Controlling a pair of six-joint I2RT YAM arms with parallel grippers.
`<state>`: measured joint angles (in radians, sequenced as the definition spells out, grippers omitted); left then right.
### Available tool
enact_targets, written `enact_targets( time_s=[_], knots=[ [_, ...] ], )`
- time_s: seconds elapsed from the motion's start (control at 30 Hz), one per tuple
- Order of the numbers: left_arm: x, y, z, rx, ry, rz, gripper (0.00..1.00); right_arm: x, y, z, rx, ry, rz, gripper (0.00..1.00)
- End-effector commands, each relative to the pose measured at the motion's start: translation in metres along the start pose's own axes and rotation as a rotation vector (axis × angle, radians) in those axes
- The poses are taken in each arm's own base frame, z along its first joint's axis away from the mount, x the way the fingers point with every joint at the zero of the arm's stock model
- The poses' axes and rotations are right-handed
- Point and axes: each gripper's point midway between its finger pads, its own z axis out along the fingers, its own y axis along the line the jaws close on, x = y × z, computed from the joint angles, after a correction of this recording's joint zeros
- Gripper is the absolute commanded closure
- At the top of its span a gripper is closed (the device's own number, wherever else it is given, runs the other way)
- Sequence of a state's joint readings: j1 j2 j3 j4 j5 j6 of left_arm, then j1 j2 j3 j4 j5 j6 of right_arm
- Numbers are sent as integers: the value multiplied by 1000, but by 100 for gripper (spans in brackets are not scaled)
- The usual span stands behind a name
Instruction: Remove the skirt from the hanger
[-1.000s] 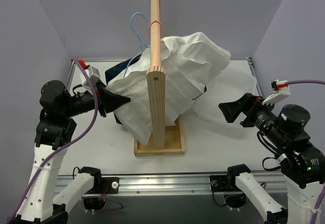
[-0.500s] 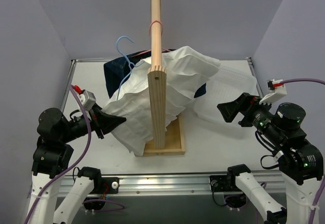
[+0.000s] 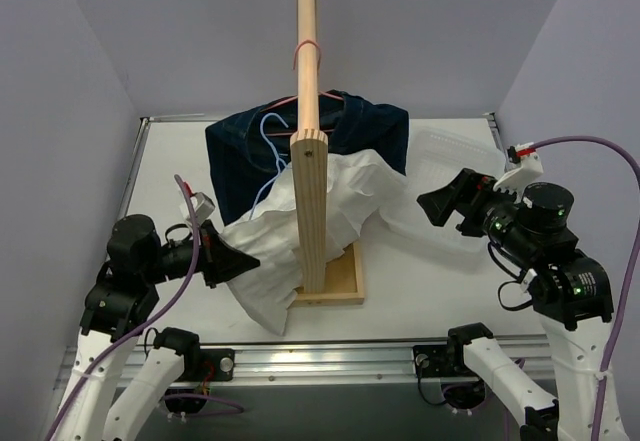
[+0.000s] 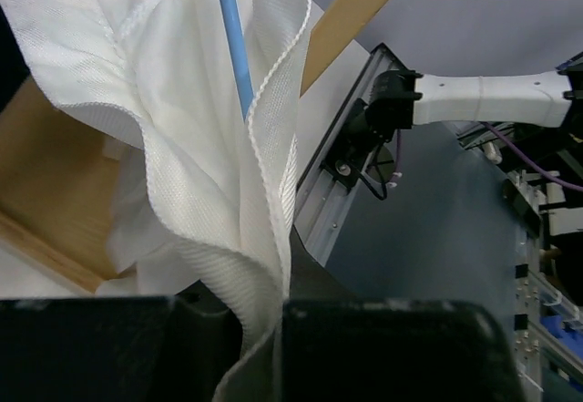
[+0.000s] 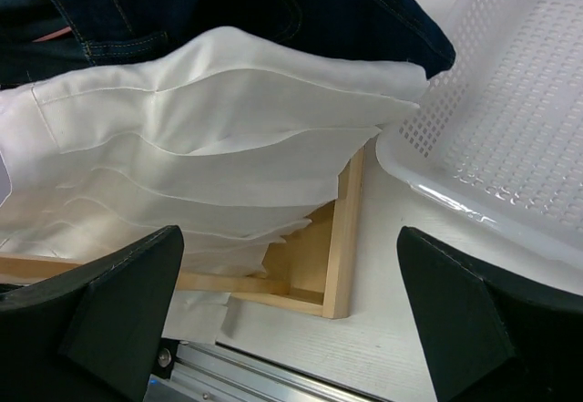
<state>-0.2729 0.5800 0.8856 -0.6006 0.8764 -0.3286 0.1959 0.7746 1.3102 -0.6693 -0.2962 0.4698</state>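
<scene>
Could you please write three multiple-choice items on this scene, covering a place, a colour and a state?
1. Where is the white basket relative to the wooden stand? A. right B. left C. on top
2. What colour is the hanger inside the white skirt? A. yellow B. blue C. green
3. How is the left gripper? A. open B. shut on the stand C. shut on the skirt

Answers: 1 A, it sits on the stand's right. 2 B, a blue rod runs through the folds. 3 C, cloth is pinched between its fingers.
</scene>
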Motion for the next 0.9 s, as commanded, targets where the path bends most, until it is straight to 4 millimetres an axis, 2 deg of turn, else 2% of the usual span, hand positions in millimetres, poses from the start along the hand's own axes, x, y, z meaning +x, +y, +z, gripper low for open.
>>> enact_targets(
  time_s=[0.0, 0.17, 0.4, 0.53, 0.6, 0.77, 0.8, 0.87],
  knots=[
    [-20, -19, 9, 135, -16, 21, 98, -6, 2, 10, -21, -28, 4, 0],
    [-12, -33, 22, 250, 96, 37, 98, -7, 10, 21, -70, -26, 41, 1],
    [2, -47, 58, 298, 231, 58, 98, -17, 12, 37, -71, -11, 9, 6],
    [-4, -61, 63, 336, 231, 100, 98, -21, 23, 46, -126, 12, 16, 12],
    [-1, -62, 63, 342, 251, 100, 98, -26, 28, 48, -143, 6, 22, 16],
    [-8, -69, 55, 347, 227, 145, 98, -34, 47, 55, -241, 9, 37, 24],
    [-7, -68, 50, 318, 231, 139, 98, -35, 50, 56, -252, 8, 40, 25],
    [-18, -52, 49, 177, 174, 141, 98, -36, 51, 58, -257, 10, 48, 25]
  ],
)
